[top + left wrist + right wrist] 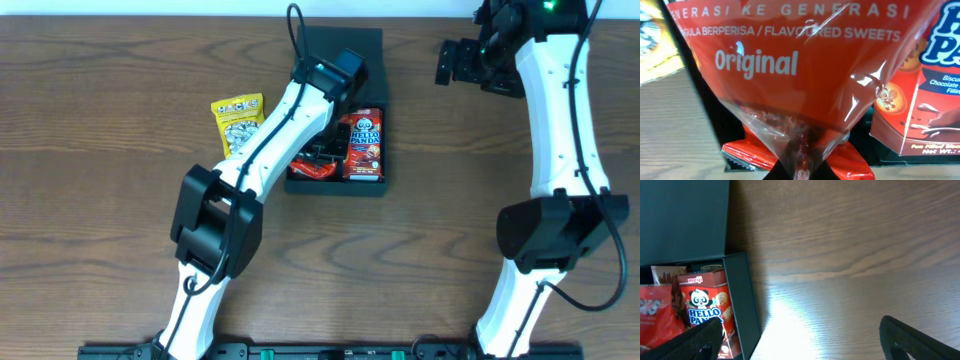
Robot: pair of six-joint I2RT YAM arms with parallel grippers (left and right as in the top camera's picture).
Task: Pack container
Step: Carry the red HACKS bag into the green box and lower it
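Teal-green container (375, 185): dark, matte, rigid square box, standing on the brown wood-grain worktop (120, 250) at its far middle, between the two arms.
Lid (345, 45): hinged flap of the same dark material, folded open and lying flat behind the box.
Hello Panda carton (364, 145): red cardboard carton with a panda print, lying inside the container against the wall on the right arm's side.
Sweets bag (790, 75): red and clear plastic bag printed "Original", inside the container beside the carton, its clear end gathered to a pinch.
Red-orange packet (740, 150): glossy, partly under the sweets bag; what it is cannot be told.
Left claw (320, 150): reaching down into the container, closed narrow on the sweets bag's clear end.
Yellow snack packet (237, 122): crinkled foil, on the worktop just beside the left arm, outside the box.
Right claw (800, 330): spread wide, holding nothing, over bare worktop near the container's outer wall.
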